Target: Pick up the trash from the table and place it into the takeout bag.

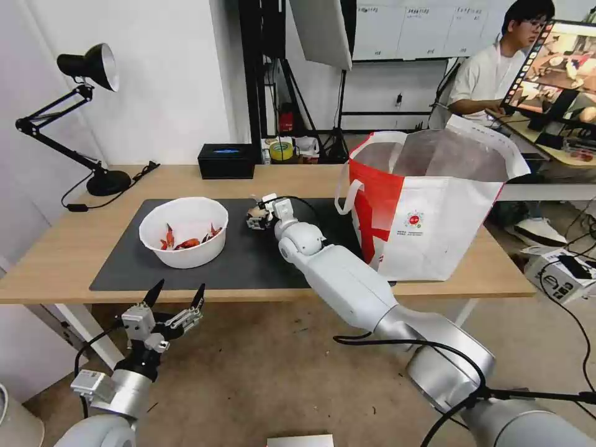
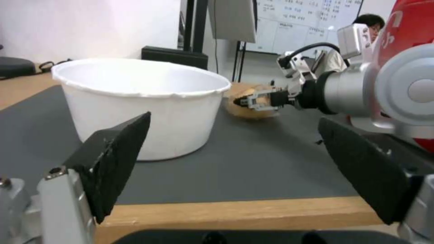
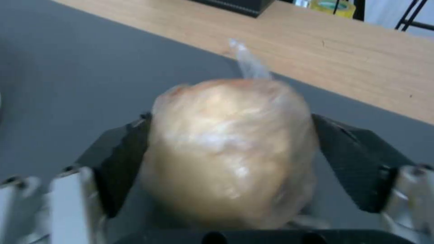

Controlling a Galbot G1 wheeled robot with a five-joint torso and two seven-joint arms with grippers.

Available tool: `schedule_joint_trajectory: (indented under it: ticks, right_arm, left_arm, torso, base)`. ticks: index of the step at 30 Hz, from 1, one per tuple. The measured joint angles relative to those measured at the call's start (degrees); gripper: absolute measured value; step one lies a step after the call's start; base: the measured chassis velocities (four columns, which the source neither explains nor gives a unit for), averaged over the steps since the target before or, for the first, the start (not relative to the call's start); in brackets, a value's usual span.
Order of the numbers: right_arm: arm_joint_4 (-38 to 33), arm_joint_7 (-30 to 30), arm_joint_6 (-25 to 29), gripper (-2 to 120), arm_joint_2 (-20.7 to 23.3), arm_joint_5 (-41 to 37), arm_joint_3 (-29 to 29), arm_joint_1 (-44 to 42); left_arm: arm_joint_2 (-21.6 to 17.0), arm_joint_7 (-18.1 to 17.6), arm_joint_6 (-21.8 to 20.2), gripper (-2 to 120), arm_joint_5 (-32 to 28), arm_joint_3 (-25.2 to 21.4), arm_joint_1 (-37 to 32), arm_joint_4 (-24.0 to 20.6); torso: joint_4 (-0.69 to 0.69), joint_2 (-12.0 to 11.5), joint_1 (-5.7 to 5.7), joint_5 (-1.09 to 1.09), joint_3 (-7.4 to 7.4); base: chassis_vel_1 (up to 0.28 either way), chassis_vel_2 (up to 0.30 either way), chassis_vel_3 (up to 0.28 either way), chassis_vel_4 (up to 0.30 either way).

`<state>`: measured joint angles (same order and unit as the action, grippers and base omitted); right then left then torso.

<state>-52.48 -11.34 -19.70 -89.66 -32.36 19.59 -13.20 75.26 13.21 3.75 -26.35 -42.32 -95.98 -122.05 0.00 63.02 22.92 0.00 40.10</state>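
Looking across the table point(image 1: 74, 248) you have the takeout bag point(image 1: 428, 217) standing open-mouthed at the right end, partly on the dark mat point(image 1: 248, 261), with the white bowl point(image 1: 184, 231) of red shells on the mat's left part and the wrapped bun point(image 3: 230, 149) lying on the mat between them, toward its far edge and just beside the bowl as your left wrist view shows it; your right gripper point(image 3: 230, 162) has its two black pads at the bun's sides and is still closing, so don't count it as clenched on the bun yet, while your left gripper point(image 1: 176, 299) hangs spread wide below the table's near edge, holding nothing. What could go wrong, in my judgement: the bun is soft and its film slick, so a hard squeeze may squash it or let it squirt out from between the pads, and the loose twist of wrap at its far end could snag; the bag's near wall and white handle point(image 1: 344, 192) stand close to your right arm, so a low sweep could knock the bag askew. The bun itself looks pale beige, rounded, glossy under clear crinkled plastic
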Motion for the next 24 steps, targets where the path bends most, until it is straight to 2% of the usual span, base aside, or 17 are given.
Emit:
schedule_joint_trajectory:
  ticks: [1,2,6,8,10,13,16,18,19,21,24]
  right_arm:
    - [0.0,0.0,0.0,85,0.0,0.0,0.0,0.0]
    - [0.1,0.1,-0.2,78,0.0,-0.1,0.0,0.0]
    - [0.1,0.1,-0.4,69,-0.1,-0.2,0.0,-0.1]
    - [0.2,0.1,-0.5,57,-0.1,-0.3,0.0,-0.2]
    - [0.1,0.1,-0.5,53,-0.2,-0.3,0.0,-0.2]
    - [0.0,0.1,-0.5,37,-0.1,-0.4,0.0,-0.3]
    - [-0.2,0.0,-0.5,32,0.0,-0.5,0.0,-0.4]
    - [-0.7,0.0,-0.6,21,0.3,-0.6,0.0,-0.7]
    - [-0.7,0.0,-0.6,21,0.3,-0.6,0.0,-0.7]
    - [-1.1,-0.1,-0.5,11,0.5,-0.7,0.1,-1.2]
    - [-1.9,-0.3,-0.5,6,0.7,-0.7,0.1,-1.8]
  left_arm:
    - [0.0,0.0,0.0,100,0.0,0.0,0.0,0.0]
    - [0.0,0.0,0.0,100,0.0,-0.3,-0.4,0.0]
    - [-0.1,0.0,0.1,100,-0.1,-0.6,-0.6,-0.1]
    - [-0.2,0.0,0.1,100,-0.2,-0.6,-0.6,-0.2]
    - [-0.2,0.0,0.1,100,-0.2,-0.6,-0.5,-0.2]
    - [0.0,0.0,0.1,100,-0.2,-0.4,-0.6,-0.3]
    - [0.1,0.0,0.1,100,-0.1,-0.3,-0.6,-0.3]
    - [0.2,0.0,0.1,100,-0.1,-0.3,-0.6,-0.3]
    - [0.2,0.0,0.1,100,-0.1,-0.3,-0.6,-0.3]
    - [0.2,0.0,0.1,100,-0.1,-0.3,-0.7,-0.3]
    - [0.2,0.0,0.1,100,-0.1,-0.4,-0.8,-0.5]
  torso:
    - [0.0,0.0,0.0,0.0,0.0]
    - [0.0,0.0,0.0,0.0,0.0]
    - [0.0,0.0,0.0,0.0,0.0]
    - [0.0,0.0,0.0,0.0,0.0]
    - [0.0,0.0,0.0,0.0,0.0]
    - [0.0,0.0,0.0,0.0,0.0]
    - [0.0,0.0,0.0,0.0,0.0]
    - [0.0,0.0,0.0,0.0,0.0]
    - [0.0,0.0,0.0,0.0,0.0]
    - [0.0,0.0,0.0,0.0,0.0]
    - [0.0,0.0,0.0,0.0,0.0]
  base:
    - [0.0,0.0,0.0,0.0]
    - [0.0,0.0,0.0,0.0]
    - [0.0,0.0,0.0,0.0]
    - [0.0,0.0,0.0,0.0]
    - [0.0,0.0,0.0,0.0]
    - [0.0,0.0,0.0,0.0]
    - [0.0,0.0,0.0,0.0]
    - [0.0,0.0,0.0,0.0]
    - [0.0,0.0,0.0,0.0]
    - [0.0,0.0,0.0,0.0]
    - [0.0,0.0,0.0,0.0]
